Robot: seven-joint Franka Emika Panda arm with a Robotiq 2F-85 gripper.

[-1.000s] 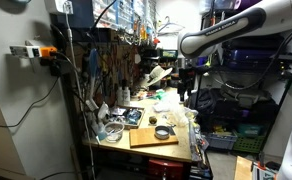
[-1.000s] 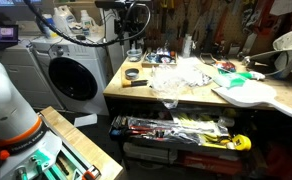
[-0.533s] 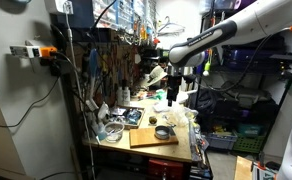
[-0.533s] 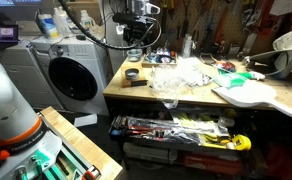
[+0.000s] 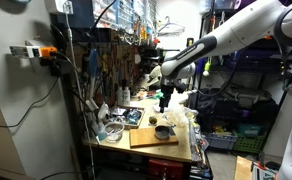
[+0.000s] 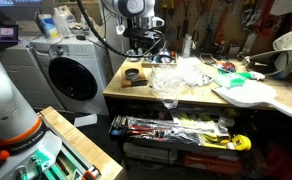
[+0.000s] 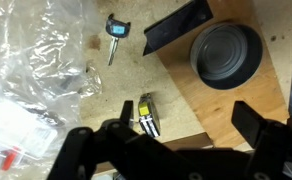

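My gripper is open and empty, hanging above a cluttered workbench. In the wrist view it hovers over the edge of a wooden board. A small yellow and black object lies by one finger. A round grey dish sits on the board beside a flat black piece. A small black-headed key-like tool and crumpled clear plastic lie on the bench. In both exterior views the gripper is above the dish.
A pegboard wall of tools backs the bench. A washing machine stands beside the bench. A white long-handled object lies on the bench. An open drawer of tools sits below the bench edge.
The arm has swung across and come down towards the bench, from off to the side to a place above the wooden board and dish. The gripper stays open.
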